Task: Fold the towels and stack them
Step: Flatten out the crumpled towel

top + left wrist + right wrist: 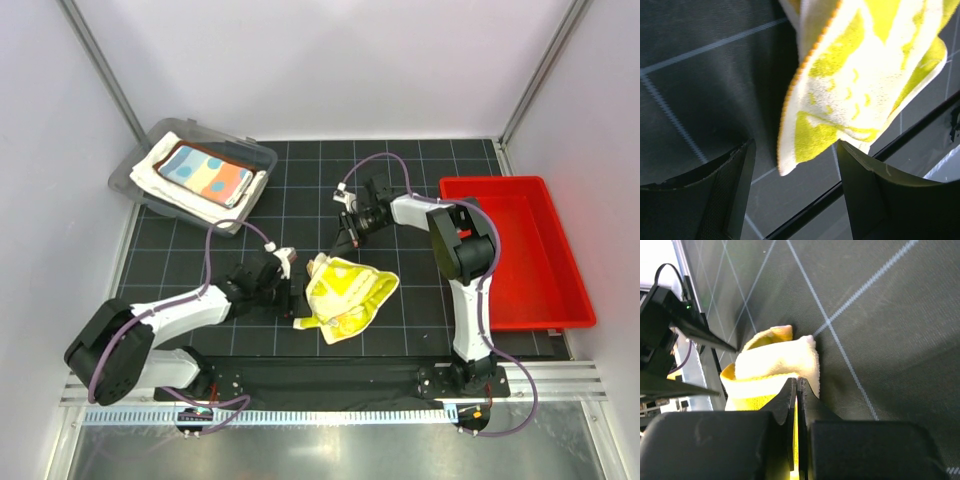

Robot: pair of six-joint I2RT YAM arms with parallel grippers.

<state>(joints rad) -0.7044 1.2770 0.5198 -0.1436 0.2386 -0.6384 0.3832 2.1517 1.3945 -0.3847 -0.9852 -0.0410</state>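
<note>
Nearest the overhead lens, a metal rail (330,398) carries both arm bases at 6 o'clock. Beyond it a black gridded mat (400,180) covers the tabletop inside a white-walled enclosure with slanting metal posts. At 3 o'clock sits a red bin (520,250). At 10 o'clock a grey tray (200,128) holds a folded stack: the light-blue dotted towel (205,175) on top, the rust-brown towel (165,157) showing only as a thin edge beneath it, and the cream-white towel (170,192) at the bottom. Against the dark mat the fingertips of the right hand (338,243) are hard to pick out from above, and the left wrist view is soft and cuts the cloth off at its top edge. The yellow towel (348,295) lies crumpled at the centre. At its 11 o'clock the right hand has its fingers pressed together on a corner of it. At its 9 o'clock the left hand (283,272) stands with fingers apart, a towel corner lying between them; whether the cloth touches them I cannot tell.
</note>
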